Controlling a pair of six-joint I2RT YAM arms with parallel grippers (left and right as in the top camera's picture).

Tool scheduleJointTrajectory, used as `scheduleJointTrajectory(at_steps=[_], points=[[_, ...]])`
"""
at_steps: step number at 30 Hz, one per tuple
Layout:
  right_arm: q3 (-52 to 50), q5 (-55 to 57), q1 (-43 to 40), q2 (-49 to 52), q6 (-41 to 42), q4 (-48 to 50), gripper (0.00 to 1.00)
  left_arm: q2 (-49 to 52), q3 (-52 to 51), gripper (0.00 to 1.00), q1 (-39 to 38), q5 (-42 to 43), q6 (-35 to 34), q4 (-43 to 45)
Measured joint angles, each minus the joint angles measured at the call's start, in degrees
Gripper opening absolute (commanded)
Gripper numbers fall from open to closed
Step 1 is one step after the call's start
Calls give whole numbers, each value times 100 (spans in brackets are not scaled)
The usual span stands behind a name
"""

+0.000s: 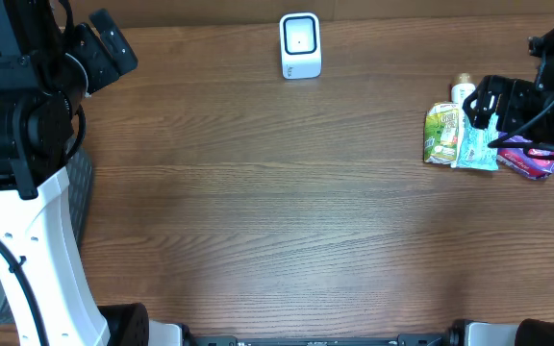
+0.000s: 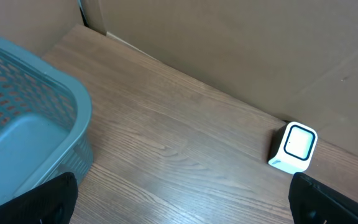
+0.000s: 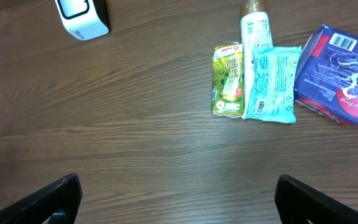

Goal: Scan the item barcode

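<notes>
A white box-shaped scanner (image 1: 300,44) stands at the table's back middle, also in the left wrist view (image 2: 293,147) and the right wrist view (image 3: 82,17). At the far right lie a green pouch (image 1: 441,133) (image 3: 229,78), a light blue packet (image 1: 476,146) (image 3: 272,84), a white bottle (image 1: 464,91) (image 3: 254,25) and a dark blue pack (image 3: 337,74) whose barcode faces up. My right gripper (image 1: 489,104) (image 3: 179,202) hovers over these items, open and empty. My left gripper (image 1: 113,43) (image 2: 182,208) is at the back left, open with nothing between its fingers.
A blue-grey plastic basket (image 2: 23,124) stands at the table's left edge beside the left arm. A cardboard wall (image 2: 229,50) runs along the back of the table, right behind the scanner.
</notes>
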Motion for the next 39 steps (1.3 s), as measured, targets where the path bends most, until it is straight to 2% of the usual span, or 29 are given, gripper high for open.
scheduleJointTrajectory(at_steps=[8,13,17,20,27,29,35,39], points=[[0,-166,2,-22,-76,55,100,0,0,100,0,0,2,0],[-413,-7,184,-352,-98,1436,100,0,0,100,0,0,2,0],[-1604,501,726,-1252,-129,3189,100,0,0,100,0,-2,2,0],[-2935,911,1123,-2271,-151,4756,100,0,0,100,0,-2,2,-2],[-6120,1244,1235,-4496,-166,7427,100,0,0,99,0,-2,2,-2],[-7110,1270,1235,-5147,-164,8002,100,0,0,100,0,0,2,-2],[-9237,1287,1235,-6837,-166,8830,100,0,0,100,0,-2,2,-7],[-10017,1283,1235,-7667,-166,8948,100,0,0,99,0,0,2,-2]])
